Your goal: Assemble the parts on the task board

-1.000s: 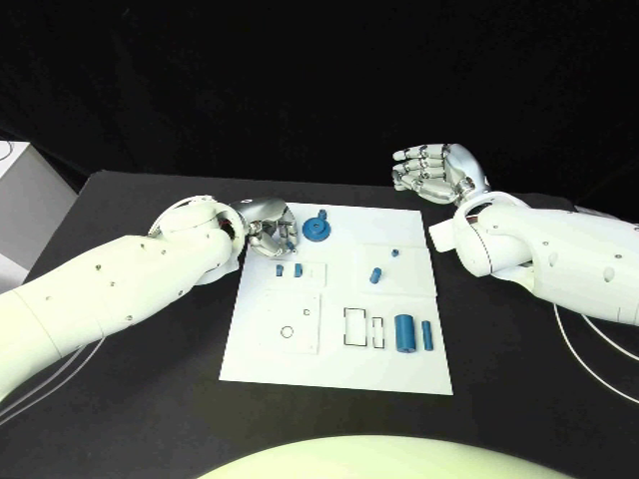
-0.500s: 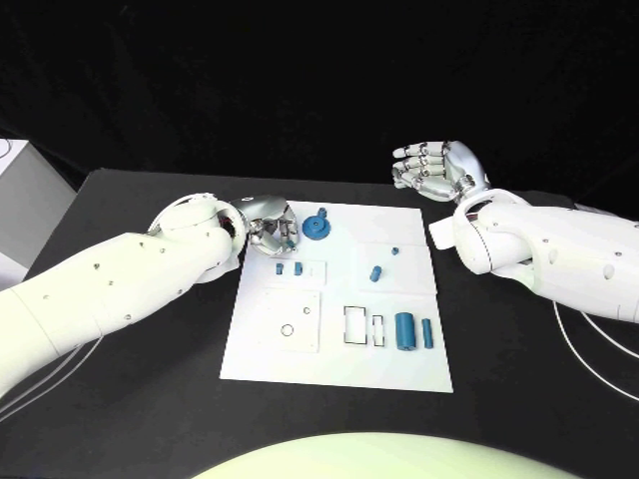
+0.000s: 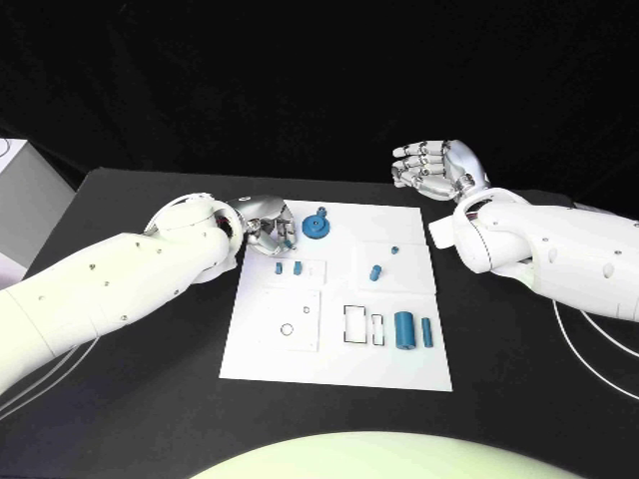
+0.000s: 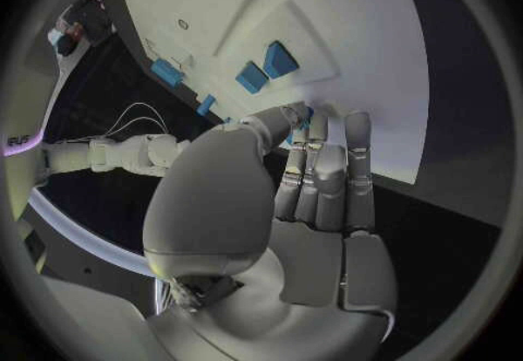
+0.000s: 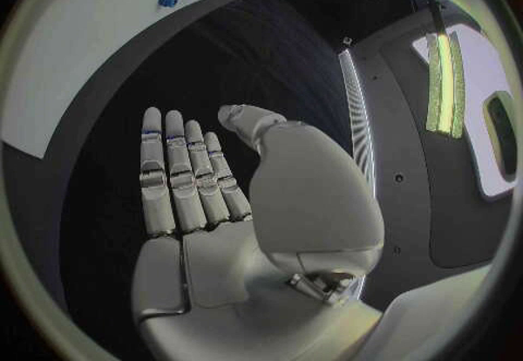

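Left hand (image 3: pixel 267 225) sits at the far left corner of the white board (image 3: pixel 334 364), fingers stretched out side by side toward the board's edge and holding a small blue piece at the fingertips; the left wrist view shows its fingertips (image 4: pixel 316 130) at that edge, over the black table (image 3: pixel 133 399). Just right of this hand a round blue disc part (image 3: pixel 317 228) stands on the board's far end. Nearer in, two small blue pegs (image 3: pixel 289 267) lie side by side, and to their right lie a short blue piece (image 3: pixel 375 273) and a tiny blue one (image 3: pixel 393 251). At the near right of the board two blue cylinders (image 3: pixel 413 331) lie beside a white rectangular slot (image 3: pixel 355 325). Right hand (image 3: pixel 437 170) is raised well apart from the board, beyond its far right corner, open with fingers straight and empty; its wrist view shows the flat palm (image 5: pixel 218 213) over dark table.
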Controlling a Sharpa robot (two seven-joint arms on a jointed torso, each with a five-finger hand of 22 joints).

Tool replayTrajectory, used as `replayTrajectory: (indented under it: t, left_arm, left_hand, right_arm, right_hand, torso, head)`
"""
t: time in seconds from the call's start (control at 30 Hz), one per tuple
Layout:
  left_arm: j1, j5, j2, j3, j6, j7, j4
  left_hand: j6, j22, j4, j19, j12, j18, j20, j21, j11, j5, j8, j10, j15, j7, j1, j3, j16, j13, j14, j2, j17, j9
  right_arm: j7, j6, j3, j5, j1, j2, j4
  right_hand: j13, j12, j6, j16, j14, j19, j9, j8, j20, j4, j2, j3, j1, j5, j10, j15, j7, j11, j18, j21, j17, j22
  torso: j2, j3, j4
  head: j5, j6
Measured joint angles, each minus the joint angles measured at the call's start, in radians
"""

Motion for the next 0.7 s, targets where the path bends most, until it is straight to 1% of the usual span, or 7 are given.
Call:
replayTrajectory:
  t: [0.2,0.43,0.57,0.7]
  left_arm:
    - [0.0,-0.001,-0.008,0.009,-0.003,-0.001,0.015]
    - [0.0,-0.002,-0.02,0.021,-0.005,-0.001,0.055]
    - [-0.002,-0.002,-0.024,0.023,-0.005,-0.002,0.069]
    - [-0.003,-0.002,-0.025,0.023,-0.003,-0.003,0.072]
  left_hand:
    - [0.0,-0.001,0.0,0.0,0.0,0.0,0.0,0.0,0.0,0.0,0.0,0.0,0.0,0.0,0.0,0.0,0.0,0.0,0.0,0.0,0.0,0.0]
    - [0.0,-0.001,0.0,0.0,-0.006,0.0,0.0,0.0,0.001,0.0,0.0,0.001,0.0,0.0,0.0,0.0,0.0,0.0,0.0,0.0,-0.004,0.0]
    - [0.0,-0.001,0.0,0.0,-0.006,0.0,0.0,0.0,0.001,0.0,0.0,0.001,0.0,0.0,0.0,0.0,0.0,0.0,0.0,0.0,-0.004,0.0]
    - [0.0,-0.001,0.0,0.0,-0.006,0.0,0.0,0.0,0.001,0.0,0.0,0.001,0.0,0.0,0.0,0.0,0.0,0.0,0.0,0.0,-0.004,0.0]
  right_arm:
    - [0.0,0.0,0.0,0.0,0.0,0.0,0.0]
    - [0.0,0.0,0.0,0.0,0.0,0.0,0.0]
    - [0.0,0.0,0.0,0.0,0.0,-0.001,0.0]
    - [0.0,0.0,0.0,0.0,0.0,-0.001,0.0]
  right_hand:
    - [0.0,0.0,0.0,0.0,0.0,0.0,0.0,0.0,0.0,0.0,0.0,0.0,0.0,0.0,0.0,0.0,0.0,0.0,0.0,0.0,0.0,0.0]
    - [0.0,0.0,0.0,0.0,0.0,0.0,0.0,0.0,0.0,0.0,0.0,0.0,0.0,0.0,0.0,0.0,0.0,0.0,0.0,0.0,0.0,0.0]
    - [0.0,0.0,0.0,0.0,0.0,0.0,-0.001,0.0,0.0,0.0,0.0,0.0,0.0,0.0,0.0,0.0,0.0,0.0,0.0,0.0,0.0,0.0]
    - [0.0,0.0,0.0,0.0,0.0,0.0,-0.001,0.0,0.0,0.0,0.0,0.0,0.0,0.0,0.0,0.0,0.0,0.0,0.0,0.0,0.0,0.0]
  torso:
    - [-0.001,-0.0006,0.0001]
    - [-0.001,-0.0007,-0.0003]
    - [-0.001,-0.0007,0.0005]
    - [-0.001,-0.0007,0.0007]
  head:
    - [0.0,0.0]
    - [0.0,0.001]
    - [-0.001,0.001]
    - [0.0,0.0]
